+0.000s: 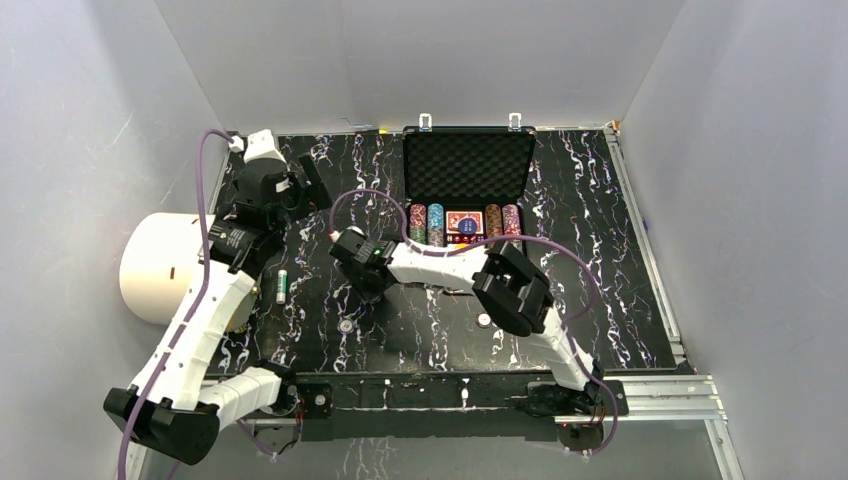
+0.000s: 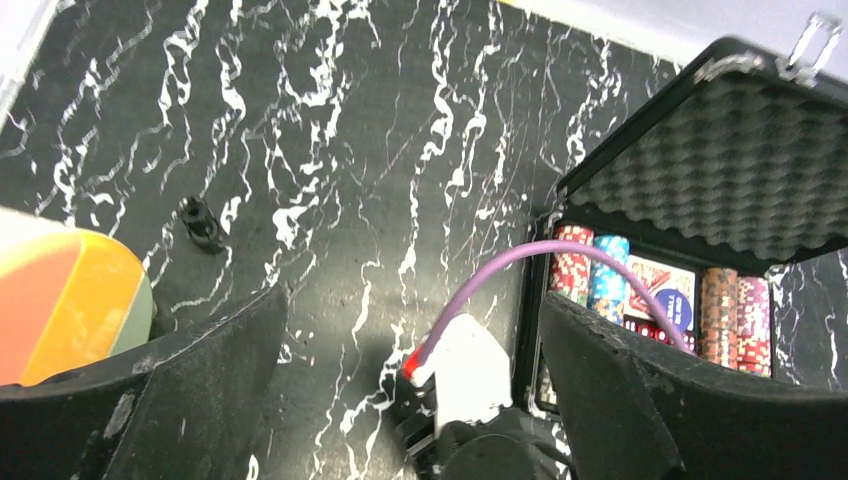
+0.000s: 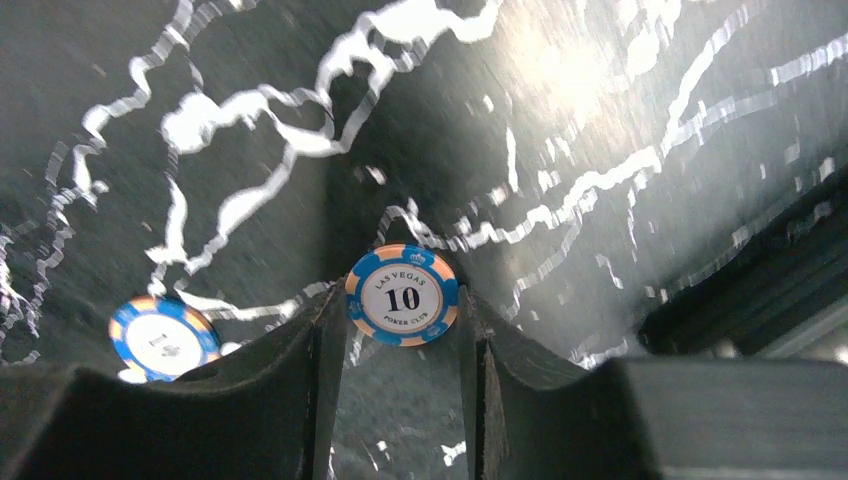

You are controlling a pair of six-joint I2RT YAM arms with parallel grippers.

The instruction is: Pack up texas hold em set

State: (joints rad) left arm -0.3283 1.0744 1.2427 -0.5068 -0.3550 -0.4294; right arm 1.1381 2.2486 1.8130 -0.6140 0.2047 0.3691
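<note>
The black briefcase (image 1: 468, 160) lies open at the back of the table, its foam lid up; it also shows in the left wrist view (image 2: 720, 170). Rows of multicoloured poker chips (image 1: 437, 224) and a red card deck (image 1: 464, 224) sit in its tray. My right gripper (image 1: 352, 262) is left of the case, low over the table, shut on a blue "10" poker chip (image 3: 402, 296) held by its edges. A second blue chip (image 3: 163, 338) lies on the table beside the left finger. My left gripper (image 1: 305, 195) is open and empty, above the table's back left.
A big white drum (image 1: 160, 265) with an orange face (image 2: 60, 310) stands off the left edge. A small green-and-white cylinder (image 1: 282, 286) lies near the left arm. Small round poker chips lie near the front. A black peg (image 2: 200, 222) stands on the table.
</note>
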